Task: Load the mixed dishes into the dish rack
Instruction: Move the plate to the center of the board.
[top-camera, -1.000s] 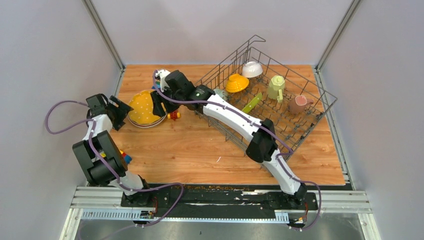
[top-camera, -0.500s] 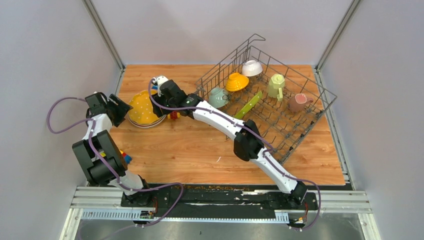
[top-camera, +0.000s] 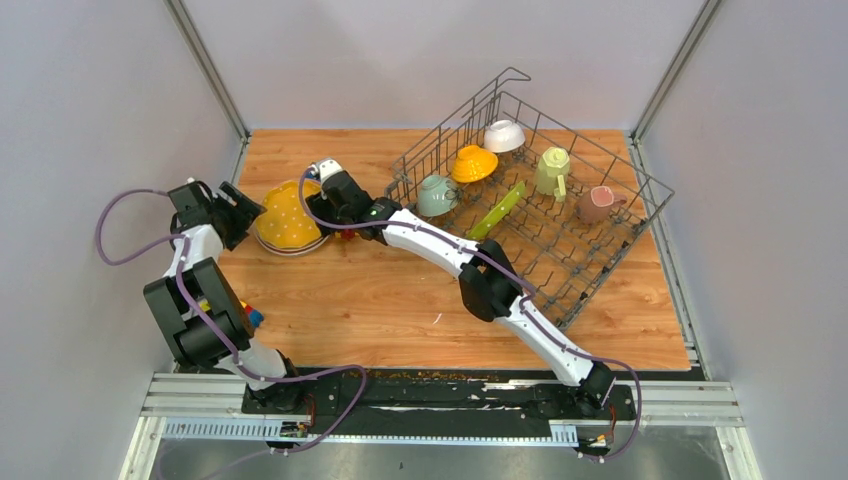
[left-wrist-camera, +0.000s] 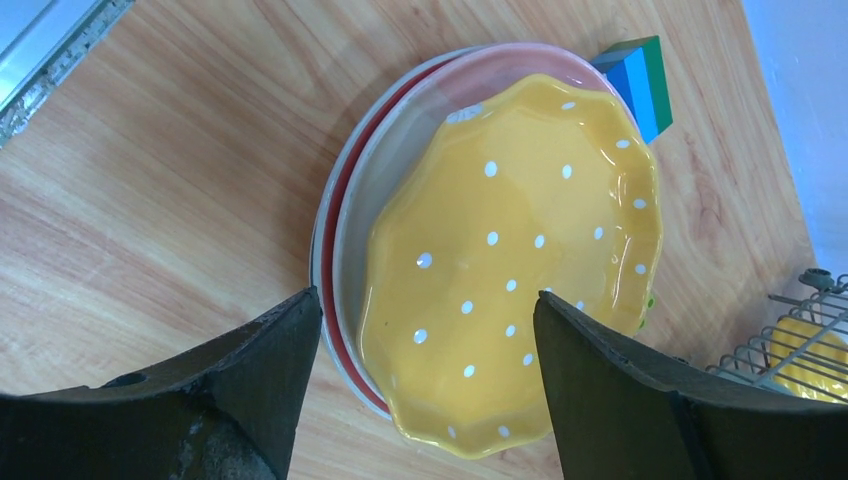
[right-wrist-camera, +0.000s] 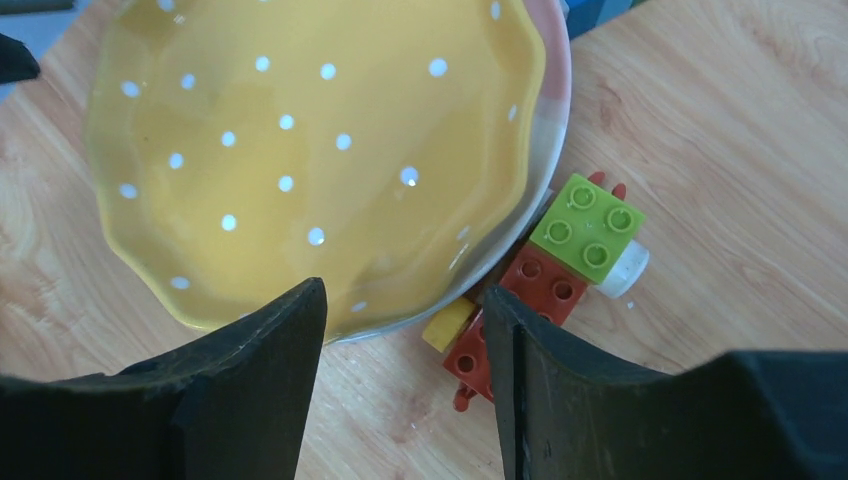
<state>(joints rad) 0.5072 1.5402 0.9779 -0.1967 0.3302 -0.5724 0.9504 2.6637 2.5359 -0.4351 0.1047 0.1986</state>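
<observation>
A dotted yellow plate (right-wrist-camera: 300, 150) atop stacked plates (left-wrist-camera: 345, 190) is flanked by the left gripper (left-wrist-camera: 425, 298) and right gripper (right-wrist-camera: 400, 300), both spread wide, with toy bricks (right-wrist-camera: 550, 265) lodged beside the rim.

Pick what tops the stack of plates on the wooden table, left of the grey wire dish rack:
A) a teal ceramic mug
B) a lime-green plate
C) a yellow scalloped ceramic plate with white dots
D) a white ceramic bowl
C: both wrist views show the yellow scalloped ceramic plate with white dots lying uppermost, with a pink plate showing beneath its edge.
</observation>
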